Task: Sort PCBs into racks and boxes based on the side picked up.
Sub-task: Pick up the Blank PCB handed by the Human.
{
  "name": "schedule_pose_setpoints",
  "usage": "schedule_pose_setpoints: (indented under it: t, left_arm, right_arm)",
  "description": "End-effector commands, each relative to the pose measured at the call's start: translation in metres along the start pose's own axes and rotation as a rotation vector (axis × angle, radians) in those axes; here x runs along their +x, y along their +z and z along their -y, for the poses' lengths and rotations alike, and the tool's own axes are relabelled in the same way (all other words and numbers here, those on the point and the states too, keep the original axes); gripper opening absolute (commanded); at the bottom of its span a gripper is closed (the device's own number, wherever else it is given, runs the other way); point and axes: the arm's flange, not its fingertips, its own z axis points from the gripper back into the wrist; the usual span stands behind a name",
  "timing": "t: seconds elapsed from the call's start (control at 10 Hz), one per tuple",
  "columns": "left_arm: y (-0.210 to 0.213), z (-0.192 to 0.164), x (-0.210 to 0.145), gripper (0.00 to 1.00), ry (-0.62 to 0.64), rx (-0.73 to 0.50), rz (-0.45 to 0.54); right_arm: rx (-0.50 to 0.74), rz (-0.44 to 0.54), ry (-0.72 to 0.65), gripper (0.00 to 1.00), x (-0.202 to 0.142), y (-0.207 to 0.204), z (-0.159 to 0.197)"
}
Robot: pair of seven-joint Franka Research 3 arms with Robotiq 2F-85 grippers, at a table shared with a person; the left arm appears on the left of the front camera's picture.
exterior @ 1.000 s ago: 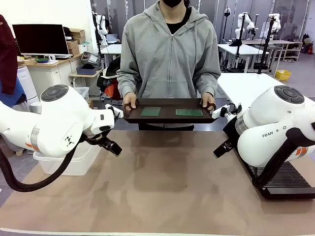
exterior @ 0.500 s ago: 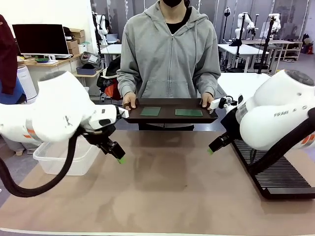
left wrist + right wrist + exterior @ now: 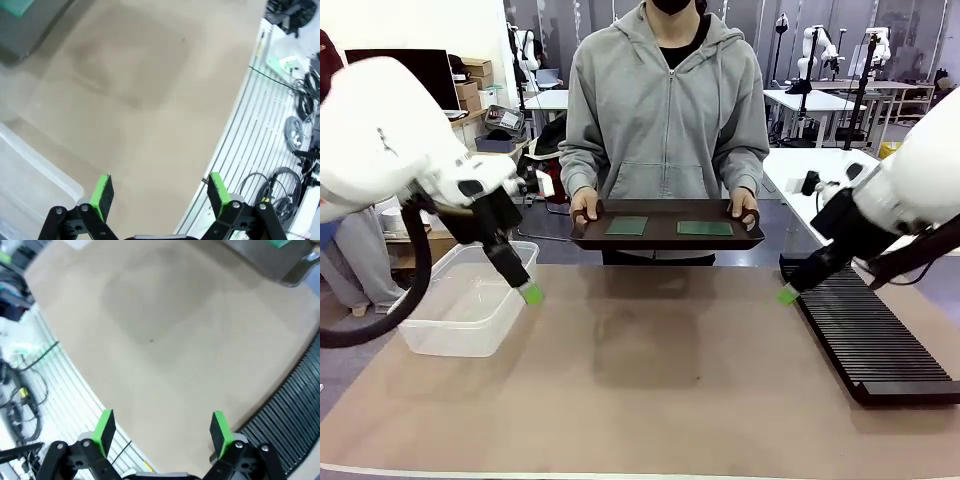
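**PCBs (image 3: 626, 226) lie on the held tray, both grippers spread and empty**

Front view: two green PCBs lie flat and apart on a dark brown handled tray (image 3: 665, 231), the second (image 3: 705, 228) to picture right of the first. A person in a grey hoodie holds the tray by both ends above the table's far edge, one hand (image 3: 584, 207) at each handle. The left gripper (image 3: 530, 293) hangs over the picture-right rim of the clear plastic tub (image 3: 432, 338). The right gripper (image 3: 787, 294) hangs just beside the far end of the black slotted rack (image 3: 880, 345). Between them lies the brown table mat (image 3: 650, 380).

Left wrist view: the left gripper (image 3: 161, 192) has its green pads set wide apart with nothing between them, above the mat. A corner of the tub (image 3: 35, 172) lies at lower left. The tray (image 3: 35, 30), blurred, sits at the top left corner with a scrap of green PCB (image 3: 17, 6).

Right wrist view: the right gripper (image 3: 162, 432) is likewise spread wide and holds nothing. The rack (image 3: 292, 412) runs along the lower right, and the tray (image 3: 265, 257) shows at the top right.
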Motion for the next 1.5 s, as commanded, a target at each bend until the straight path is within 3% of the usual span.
schedule_pose_setpoints:
  t: [0.0, 0.1, 0.2, 0.7, 0.9, 1.0, 1.1, 1.4]
  left_arm:
    - [0.024, -0.009, -0.004, 1.0, -0.022, -0.009, 0.071]
    - [0.03, -0.003, -0.002, 1.0, 0.013, 0.029, 0.089]
    - [0.02, -0.001, 0.001, 1.0, -0.025, 0.003, 0.032]
    - [0.022, 0.002, 0.005, 1.0, -0.019, 0.023, 0.021]
    - [0.071, 0.0, 0.002, 1.0, -0.091, 0.002, 0.005]
    - [0.092, 0.002, -0.001, 1.0, -0.05, 0.137, 0.041]
    - [0.114, 0.006, -0.004, 1.0, -0.04, 0.071, 0.022]
    - [0.169, 0.008, -0.012, 1.0, 0.129, 0.123, 0.039]
  right_arm:
    - [0.063, -0.009, 0.023, 1.0, 0.001, 0.037, 0.014]
    - [0.051, -0.015, 0.036, 1.0, 0.0, 0.054, 0.016]
    - [0.024, -0.005, 0.012, 1.0, 0.001, 0.022, 0.003]
    - [0.019, -0.034, 0.012, 1.0, 0.0, 0.028, 0.001]
    - [0.137, -0.035, 0.03, 1.0, 0.009, 0.081, 0.014]
    - [0.193, 0.012, 0.044, 1.0, 0.01, 0.11, 0.014]
    - [0.199, 0.056, 0.081, 1.0, 0.01, 0.137, 0.016]
    - [0.037, 0.166, 0.179, 1.0, 0.014, 0.209, 0.023]
